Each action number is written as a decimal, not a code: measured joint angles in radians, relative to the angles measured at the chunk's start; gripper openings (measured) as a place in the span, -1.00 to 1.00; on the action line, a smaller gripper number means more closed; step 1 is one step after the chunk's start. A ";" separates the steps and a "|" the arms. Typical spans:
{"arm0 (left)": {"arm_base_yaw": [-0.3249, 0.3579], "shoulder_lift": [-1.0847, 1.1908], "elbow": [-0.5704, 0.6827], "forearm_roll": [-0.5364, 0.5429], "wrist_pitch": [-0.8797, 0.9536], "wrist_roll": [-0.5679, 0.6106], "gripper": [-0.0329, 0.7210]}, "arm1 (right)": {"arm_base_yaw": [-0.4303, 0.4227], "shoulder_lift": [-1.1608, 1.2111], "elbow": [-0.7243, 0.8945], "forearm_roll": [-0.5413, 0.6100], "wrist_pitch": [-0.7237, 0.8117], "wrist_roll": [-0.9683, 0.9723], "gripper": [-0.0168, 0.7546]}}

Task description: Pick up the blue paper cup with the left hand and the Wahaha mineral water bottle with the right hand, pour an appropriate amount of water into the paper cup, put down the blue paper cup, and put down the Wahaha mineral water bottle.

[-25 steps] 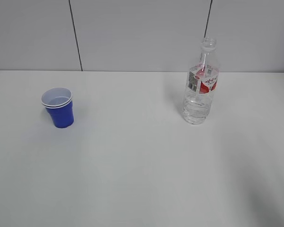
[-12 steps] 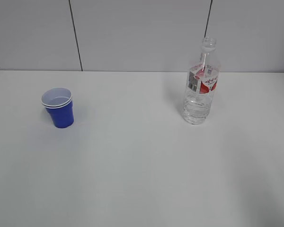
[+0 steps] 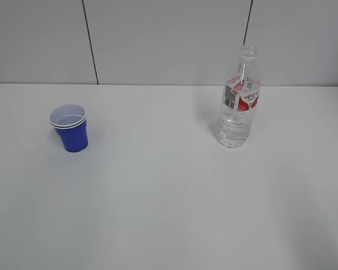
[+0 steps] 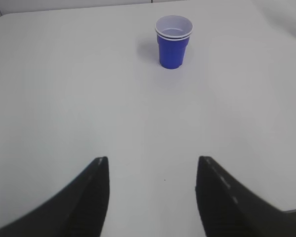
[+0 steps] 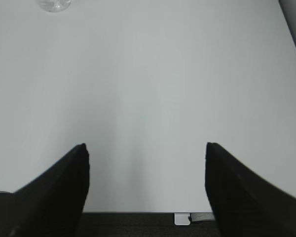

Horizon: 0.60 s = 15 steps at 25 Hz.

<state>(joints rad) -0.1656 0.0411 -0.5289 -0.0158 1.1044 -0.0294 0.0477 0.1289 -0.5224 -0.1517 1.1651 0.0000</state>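
The blue paper cup (image 3: 70,127) stands upright on the white table at the left, with a white inside and a double white rim. It also shows in the left wrist view (image 4: 173,41), far ahead of my left gripper (image 4: 152,160), which is open and empty. The Wahaha mineral water bottle (image 3: 240,100) stands upright at the back right, capless, with some water in its lower part. Only its base shows at the top of the right wrist view (image 5: 54,4). My right gripper (image 5: 145,146) is open and empty, near the table's front edge. Neither arm shows in the exterior view.
The white table (image 3: 169,197) meets a grey panelled wall (image 3: 169,39) at the back. In the right wrist view the table's front edge (image 5: 138,213) lies just under the gripper, with a small white tab (image 5: 182,218) below it.
A faint shadow at the lower right of the table has faded. The cup and the bottle have not moved.
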 joint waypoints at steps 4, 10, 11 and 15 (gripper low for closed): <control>0.000 0.000 0.000 0.000 0.000 0.000 0.21 | 0.000 -0.012 0.021 0.011 -0.009 0.000 0.47; 0.000 0.000 0.000 0.000 0.000 0.000 0.21 | 0.000 -0.015 0.023 0.011 -0.015 0.000 0.47; 0.000 0.000 0.000 0.000 0.000 0.000 0.21 | 0.000 -0.015 0.023 0.011 -0.015 0.000 0.47; 0.000 0.000 0.000 0.000 0.000 0.000 0.21 | 0.000 -0.015 0.023 0.013 -0.016 0.000 0.47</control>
<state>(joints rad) -0.1656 0.0411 -0.5289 -0.0158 1.1044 -0.0294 0.0477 0.1144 -0.4998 -0.1386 1.1490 0.0000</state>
